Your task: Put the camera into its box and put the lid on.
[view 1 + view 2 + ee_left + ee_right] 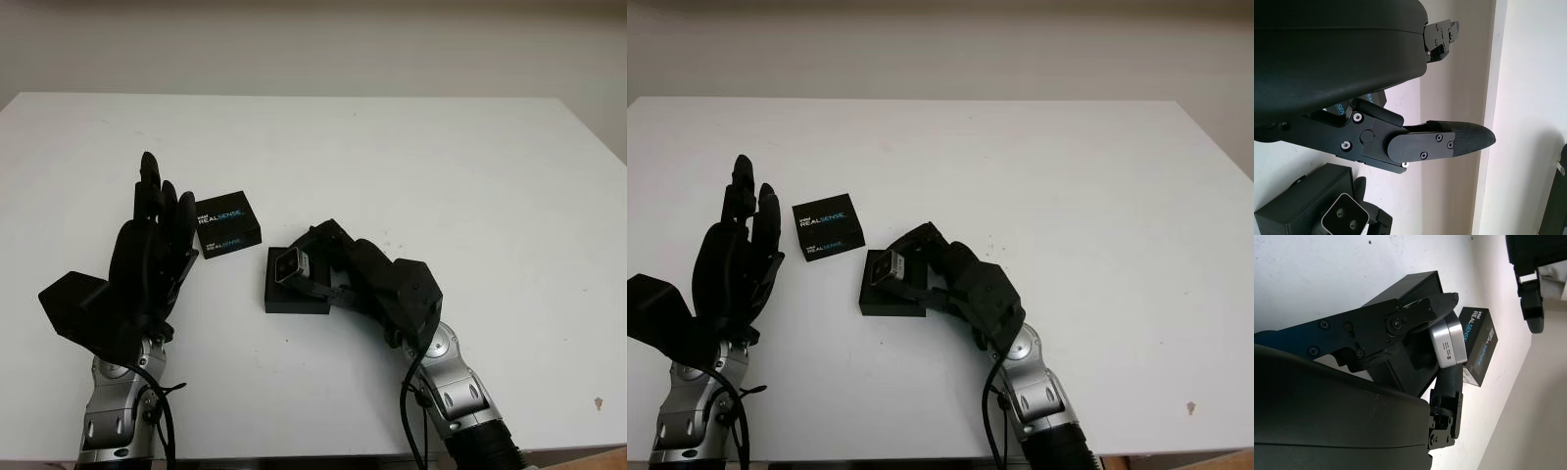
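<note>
While the camera (290, 264) is gripped by the right hand (338, 274) fingertips, it is held over the box (294, 294) rim. Lid (227, 224) is seen just beyond the open left hand (147, 255) fingertips. Bare table (441, 176) is left past both.

surface: white table (411, 166) | on it: open black box (279, 294), printed lid (228, 224) beside it
</note>
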Motion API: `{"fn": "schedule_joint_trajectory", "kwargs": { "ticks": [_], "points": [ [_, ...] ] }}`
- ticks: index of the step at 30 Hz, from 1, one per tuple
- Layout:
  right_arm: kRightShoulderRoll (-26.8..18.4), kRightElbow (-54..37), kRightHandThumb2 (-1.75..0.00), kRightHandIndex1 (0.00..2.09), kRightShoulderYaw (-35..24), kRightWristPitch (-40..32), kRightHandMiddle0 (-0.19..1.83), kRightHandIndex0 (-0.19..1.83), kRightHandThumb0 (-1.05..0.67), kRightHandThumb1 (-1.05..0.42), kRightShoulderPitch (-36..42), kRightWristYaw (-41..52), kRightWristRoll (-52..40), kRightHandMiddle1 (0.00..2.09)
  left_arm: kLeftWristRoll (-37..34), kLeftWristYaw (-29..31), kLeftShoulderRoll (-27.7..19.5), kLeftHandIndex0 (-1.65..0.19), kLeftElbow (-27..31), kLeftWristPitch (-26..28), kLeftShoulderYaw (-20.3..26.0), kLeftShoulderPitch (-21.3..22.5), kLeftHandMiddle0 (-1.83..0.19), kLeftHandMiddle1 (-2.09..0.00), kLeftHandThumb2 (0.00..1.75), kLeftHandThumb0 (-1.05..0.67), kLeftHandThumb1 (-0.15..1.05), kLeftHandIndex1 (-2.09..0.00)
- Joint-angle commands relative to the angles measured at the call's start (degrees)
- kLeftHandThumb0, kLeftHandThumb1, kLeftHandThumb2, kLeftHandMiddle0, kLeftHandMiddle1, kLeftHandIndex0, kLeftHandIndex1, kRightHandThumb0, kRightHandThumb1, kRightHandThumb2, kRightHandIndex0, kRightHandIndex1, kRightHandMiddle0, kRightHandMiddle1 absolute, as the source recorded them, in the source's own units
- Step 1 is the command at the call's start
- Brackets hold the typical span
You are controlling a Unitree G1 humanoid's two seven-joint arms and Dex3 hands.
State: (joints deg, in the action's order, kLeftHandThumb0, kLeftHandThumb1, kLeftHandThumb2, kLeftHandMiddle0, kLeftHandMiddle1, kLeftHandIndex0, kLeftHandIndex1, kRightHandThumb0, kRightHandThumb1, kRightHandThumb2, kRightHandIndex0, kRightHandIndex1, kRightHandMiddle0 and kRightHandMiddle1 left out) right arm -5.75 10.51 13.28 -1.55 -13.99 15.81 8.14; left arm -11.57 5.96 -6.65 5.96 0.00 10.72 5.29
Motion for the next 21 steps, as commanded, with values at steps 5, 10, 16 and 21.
{"fn": "schedule_joint_trajectory", "kwargs": {
  "ticks": [5, 10, 16, 21],
  "points": [
    [-4.93, 1.17, -0.05, 0.02, 5.5, 4.99, -0.08, -0.05, -0.56, -0.97, 1.22, -0.05, 9.1, 0.99, -0.08, 0.24, -0.01, 0.19, 0.81, 0.01, -0.2, -0.58, 0.19, 0.0, 0.45, -0.72, 1.05, 0.0],
    [-8.28, -2.71, -0.05, 0.0, 5.71, 7.82, -0.09, -0.19, -0.6, -0.94, 0.84, -2.88, 15.26, 0.34, 0.12, -0.02, 0.0, 0.19, 0.97, 0.28, -0.19, -0.69, 0.19, 0.0, 0.44, -0.72, 1.05, 0.0],
    [-10.52, -5.45, -0.05, 0.0, 3.71, 11.06, -0.05, -0.19, -0.55, -0.93, -0.31, -5.46, 16.78, 0.24, 0.23, -0.1, 0.01, 0.19, 0.88, 0.3, -0.32, -0.73, 0.19, 0.0, 0.44, -0.72, 1.05, 0.0],
    [-10.91, -7.09, -0.06, 0.0, 1.95, 11.31, -0.04, -0.19, -0.58, -0.95, -0.9, -5.39, 15.6, 0.19, -0.19, 0.48, -0.19, 0.19, 0.74, 0.24, -0.19, -0.7, 0.19, 0.0, 0.44, -0.72, 1.05, 0.0]
  ]
}}
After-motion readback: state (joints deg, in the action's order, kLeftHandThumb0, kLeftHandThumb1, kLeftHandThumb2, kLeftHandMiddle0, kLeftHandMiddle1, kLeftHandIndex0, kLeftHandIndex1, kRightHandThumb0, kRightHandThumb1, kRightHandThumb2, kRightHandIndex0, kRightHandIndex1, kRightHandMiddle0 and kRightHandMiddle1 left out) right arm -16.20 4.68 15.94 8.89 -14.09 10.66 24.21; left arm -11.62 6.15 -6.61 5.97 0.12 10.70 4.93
